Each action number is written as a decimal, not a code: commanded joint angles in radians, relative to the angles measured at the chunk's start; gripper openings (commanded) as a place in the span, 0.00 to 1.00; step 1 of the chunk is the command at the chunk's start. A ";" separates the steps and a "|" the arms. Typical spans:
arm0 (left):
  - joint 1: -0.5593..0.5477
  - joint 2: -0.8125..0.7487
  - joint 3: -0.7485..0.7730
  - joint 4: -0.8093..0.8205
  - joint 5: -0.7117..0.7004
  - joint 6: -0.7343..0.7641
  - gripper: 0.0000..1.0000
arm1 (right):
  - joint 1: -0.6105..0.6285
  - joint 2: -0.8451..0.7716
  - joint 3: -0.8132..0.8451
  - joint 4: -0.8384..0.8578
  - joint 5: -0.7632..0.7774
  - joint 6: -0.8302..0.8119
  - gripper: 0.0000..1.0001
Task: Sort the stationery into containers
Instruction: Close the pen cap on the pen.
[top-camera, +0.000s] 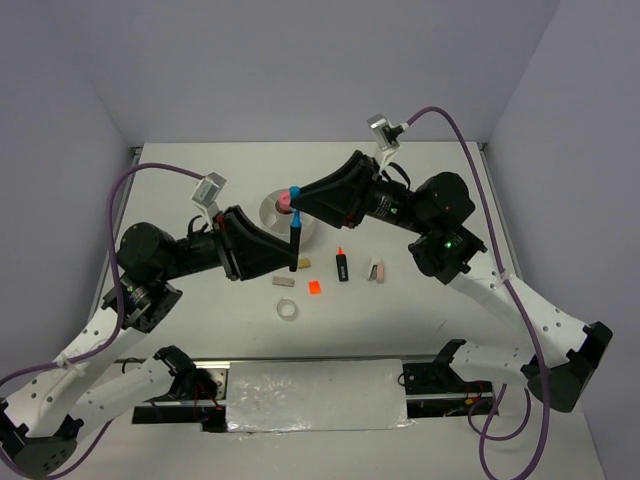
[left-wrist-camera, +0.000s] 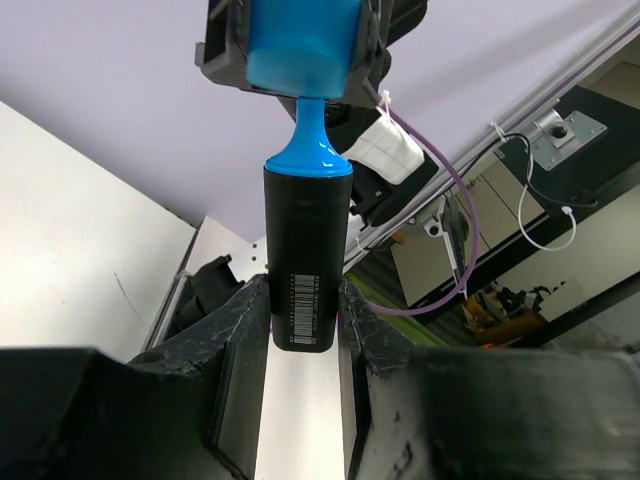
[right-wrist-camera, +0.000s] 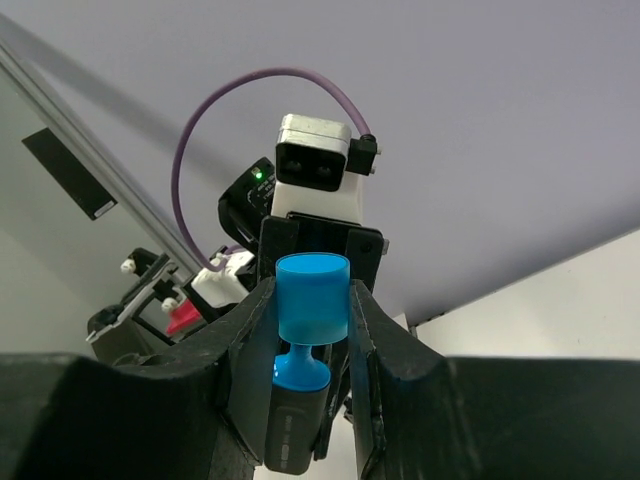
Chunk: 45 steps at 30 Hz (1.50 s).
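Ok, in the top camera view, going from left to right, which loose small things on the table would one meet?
pale eraser → tan eraser → orange square → orange-capped marker → pink-and-white stapler. The tape ring is left out: it lies directly nearer than the pale eraser.

Right gripper (right-wrist-camera: 311, 335): two black fingers (right-wrist-camera: 250, 345) rising from the bottom edge, pressed against either side of a blue cap (right-wrist-camera: 312, 295). The cap is cylindrical and upright, set atop a narrow blue neck that flares into a collar. Black marker (right-wrist-camera: 288, 430): its body hangs below the collar, between the fingers, with the lower end just in frame. Behind the cap is a black bracket carrying a white camera box (right-wrist-camera: 318, 166) with two dark lenses, a green light beside it, and a purple cable (right-wrist-camera: 215, 108) arching over its top. Small red object (right-wrist-camera: 182, 318) at left, possibly a clip; too blurred to identify. Backdrop is a pale lilac wall, with the white table (right-wrist-camera: 560, 300) at right.
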 joint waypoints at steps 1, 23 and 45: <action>-0.002 -0.024 0.017 0.044 -0.025 0.035 0.00 | 0.013 -0.032 0.011 0.008 -0.015 -0.020 0.00; -0.002 0.002 0.073 0.035 -0.122 0.162 0.00 | 0.064 -0.017 -0.006 -0.021 0.011 0.001 0.07; -0.002 -0.008 0.077 -0.116 -0.209 0.352 0.00 | 0.081 -0.021 0.078 -0.202 0.080 -0.154 0.52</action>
